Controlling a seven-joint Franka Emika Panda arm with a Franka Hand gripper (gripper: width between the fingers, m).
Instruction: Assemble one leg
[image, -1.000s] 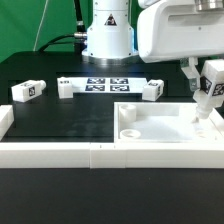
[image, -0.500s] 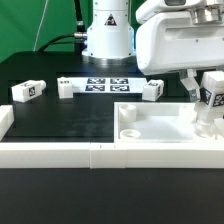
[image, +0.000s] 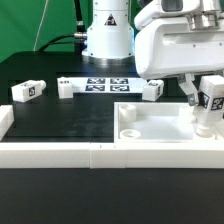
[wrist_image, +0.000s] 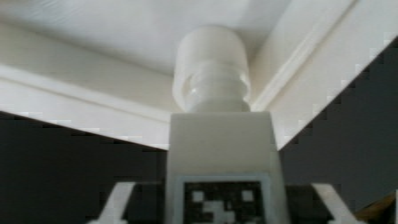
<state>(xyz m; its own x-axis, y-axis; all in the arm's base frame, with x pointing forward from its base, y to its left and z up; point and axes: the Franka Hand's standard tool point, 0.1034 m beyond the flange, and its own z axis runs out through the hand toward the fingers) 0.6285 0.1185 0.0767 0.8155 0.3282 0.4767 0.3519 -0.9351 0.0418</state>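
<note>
The leg (image: 210, 108) is held pinched in the gripper (image: 204, 96), tag face outward, its rounded cylindrical end (wrist_image: 214, 66) pointed down into the corner of the tabletop (image: 160, 128) nearest the exterior view's right. One dark finger (image: 189, 92) is seen against the leg's side; the opposite finger is seen on the leg's other side in the wrist view. In the wrist view the cylindrical end lies close to where two raised walls of the tabletop meet. Whether it touches the floor or has entered a socket cannot be told, since the contact point is hidden by the leg itself. In the exterior view the leg appears slightly tilted from upright. Three other legs (image: 27, 91) (image: 67, 87) (image: 152, 89) lie well apart from the work, flanking the marker board (image: 104, 85). The step is judged to be seating the leg in its corner mount. Risks noted: if the tilt is real, the end may bind against the socket edge or a wall instead of dropping in, and further downward force may then rotate the leg between the finger pads. If the end is offset toward a wall, pressing may shift the tabletop, which looks merely pushed against the border rails (image: 50, 152) and not clamped. If a turning motion is needed, a loose pinch may let the pads slip round the smooth plastic.
</note>
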